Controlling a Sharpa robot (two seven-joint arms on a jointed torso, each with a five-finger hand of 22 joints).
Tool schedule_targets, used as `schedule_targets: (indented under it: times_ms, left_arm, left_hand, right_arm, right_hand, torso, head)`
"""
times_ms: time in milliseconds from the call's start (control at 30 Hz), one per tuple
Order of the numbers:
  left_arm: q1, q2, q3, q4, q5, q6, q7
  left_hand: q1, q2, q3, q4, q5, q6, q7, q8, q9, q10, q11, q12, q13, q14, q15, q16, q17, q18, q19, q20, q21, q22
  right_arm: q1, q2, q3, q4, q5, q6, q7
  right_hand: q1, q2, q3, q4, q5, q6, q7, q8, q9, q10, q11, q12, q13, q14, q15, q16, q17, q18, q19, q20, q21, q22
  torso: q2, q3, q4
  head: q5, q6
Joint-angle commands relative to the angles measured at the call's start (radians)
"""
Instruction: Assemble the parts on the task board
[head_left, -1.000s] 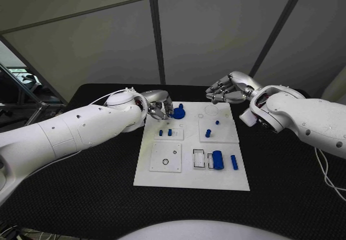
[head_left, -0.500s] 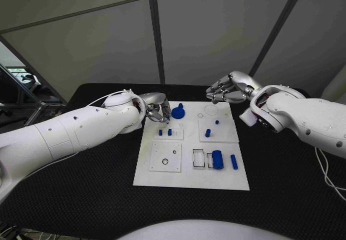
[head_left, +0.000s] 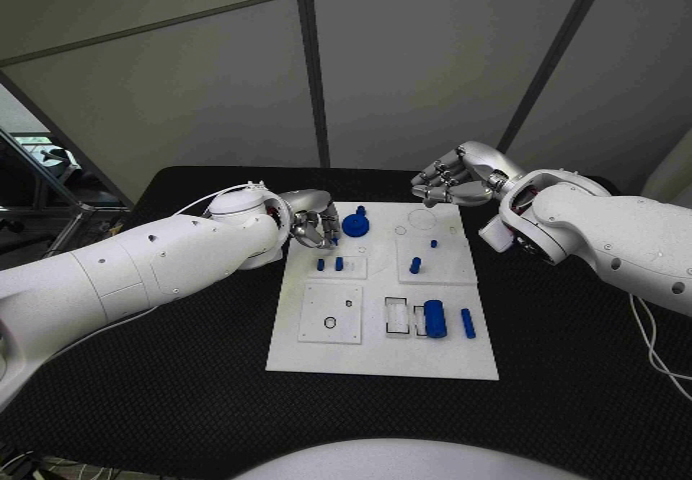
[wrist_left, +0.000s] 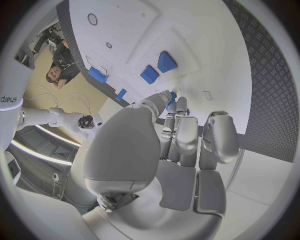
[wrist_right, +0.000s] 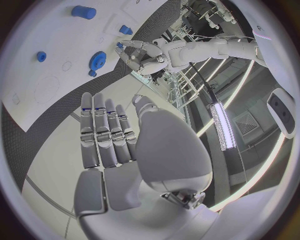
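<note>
- "sharp" is showing in small writing at the rim of the left wrist view.
- the white task board (head_left: 387, 345) is lying mid-counter (head_left: 159, 400), black and textured; grey panels are standing behind.
- blue gear (head_left: 355, 226) is sitting on the board's far-left corner.
- left hand (head_left: 315, 223) is hovering just beside it, fingers curled, holding a small blue part.
- right hand (head_left: 450, 178) is hanging fingers apart, empty.

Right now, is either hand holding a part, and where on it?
Yes. The left hand sits beside the blue gear with a small blue part between its fingers; the right hand hovers over the task board's far edge with nothing in it.
</note>
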Motion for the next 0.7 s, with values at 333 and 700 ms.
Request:
schedule_targets:
  times_ms: [333,700]
  left_arm:
    - [-0.001,0.006,0.0,-0.007,0.005,0.03,-0.008]
    - [-0.001,0.011,0.0,-0.014,0.005,0.039,-0.009]
  left_hand:
    - [-0.011,0.0,0.005,0.0,-0.007,0.007,0.0,-0.006,-0.001,0.01,0.002,-0.006,0.0,0.003,-0.003,0.002,-0.001,-0.021,0.002,-0.004,-0.005,0.021]
    - [-0.013,-0.002,0.004,-0.001,-0.008,0.007,0.0,-0.008,-0.002,0.011,0.002,-0.008,0.0,0.003,-0.003,0.002,-0.002,-0.021,0.002,-0.004,-0.004,0.022]
  right_arm:
    - [0.002,0.0,0.001,0.001,-0.001,0.006,0.006]
    - [0.002,-0.001,0.001,0.002,-0.002,0.006,0.005]
  right_hand:
    - [-0.006,0.003,0.0,-0.004,0.002,-0.008,-0.001,-0.001,-0.001,-0.007,0.0,0.0,0.0,-0.006,0.002,-0.002,-0.001,0.002,0.004,-0.001,-0.003,-0.001]
    - [-0.006,0.003,0.0,-0.004,0.002,-0.008,-0.001,-0.001,-0.001,-0.007,0.0,0.0,0.0,-0.006,0.002,-0.002,-0.001,0.002,0.004,-0.001,-0.003,-0.001]
  torso:
    - [-0.001,-0.0004,0.0004]
    - [0.0,0.0,-0.0002]
  head:
    - [0.002,-0.004]
    - [0.002,-0.006]
